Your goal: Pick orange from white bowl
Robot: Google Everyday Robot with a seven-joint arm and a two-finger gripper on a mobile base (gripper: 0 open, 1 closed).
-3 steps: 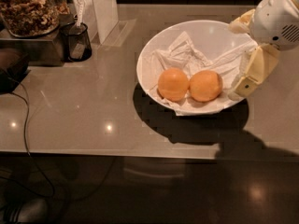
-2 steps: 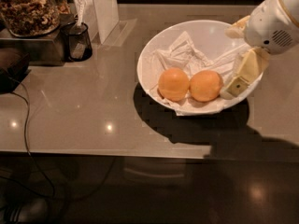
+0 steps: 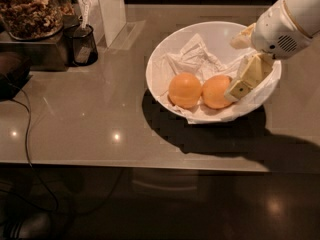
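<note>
The white bowl [image 3: 165, 59] stands on the counter, lined with crumpled white paper, with two oranges side by side in it. The orange [image 3: 215, 91] is the right one, slightly wider and paler; its deeper-coloured twin [image 3: 184, 89] lies to its left, touching it. My gripper [image 3: 233, 69] reaches in over the bowl's right rim on a white arm. It is open. One beige finger [image 3: 242, 81] hovers above the orange's right side, and the other [image 3: 242, 37] is higher, above the paper. It holds nothing.
A glass jar of nuts [image 3: 30, 9] stands on a steel stand at the back left. A black mesh cup [image 3: 82, 44] and a white box [image 3: 111, 9] stand beside it. A dark object with a cable [image 3: 12, 79] lies at the left edge. The counter's front edge [image 3: 150, 164] runs below.
The gripper has moved left and down, from the bowl's right rim farther over the bowl, above the right orange's edge. The oranges and bowl have not moved.
</note>
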